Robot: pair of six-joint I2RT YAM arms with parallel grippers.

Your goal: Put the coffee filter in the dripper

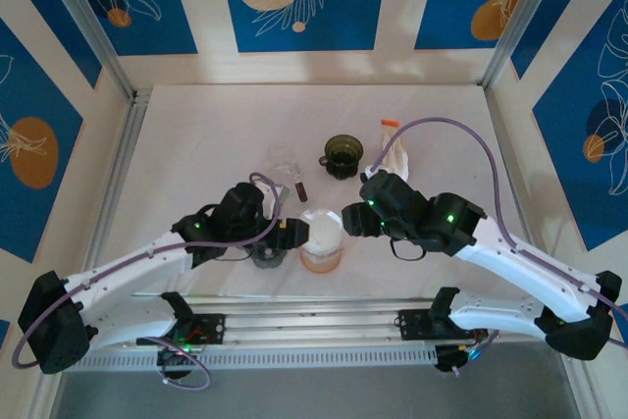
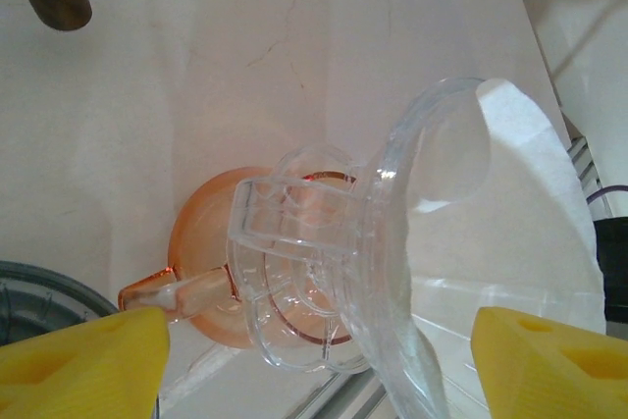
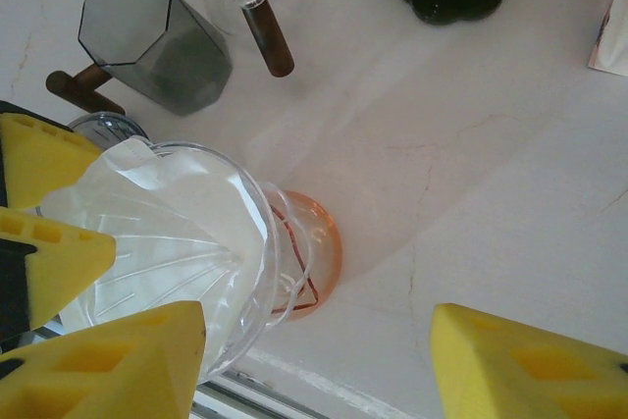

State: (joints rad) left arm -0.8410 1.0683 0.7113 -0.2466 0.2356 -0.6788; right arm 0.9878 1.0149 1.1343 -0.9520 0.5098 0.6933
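The clear dripper (image 1: 322, 231) sits on an orange glass cup (image 1: 322, 260) near the table's front edge. The white coffee filter (image 1: 322, 227) lies inside the dripper (image 2: 392, 242), spread against its wall (image 3: 147, 233). My left gripper (image 1: 291, 234) stands open just left of the dripper, its yellow fingers (image 2: 88, 365) flanking the dripper's handle without touching it. My right gripper (image 1: 351, 219) is open on the right side. Its left finger (image 3: 118, 365) is close under the dripper's rim (image 3: 260, 233), and part of the dripper, the orange cup (image 3: 319, 242) and table show between its fingers.
A dark green cup (image 1: 342, 154) and a white pack with an orange top (image 1: 394, 149) stand behind. A grey glass cup (image 3: 157, 41) and a clear tool with a brown handle (image 3: 263, 26) lie to the left rear. The metal rail (image 1: 314, 326) runs along the near edge.
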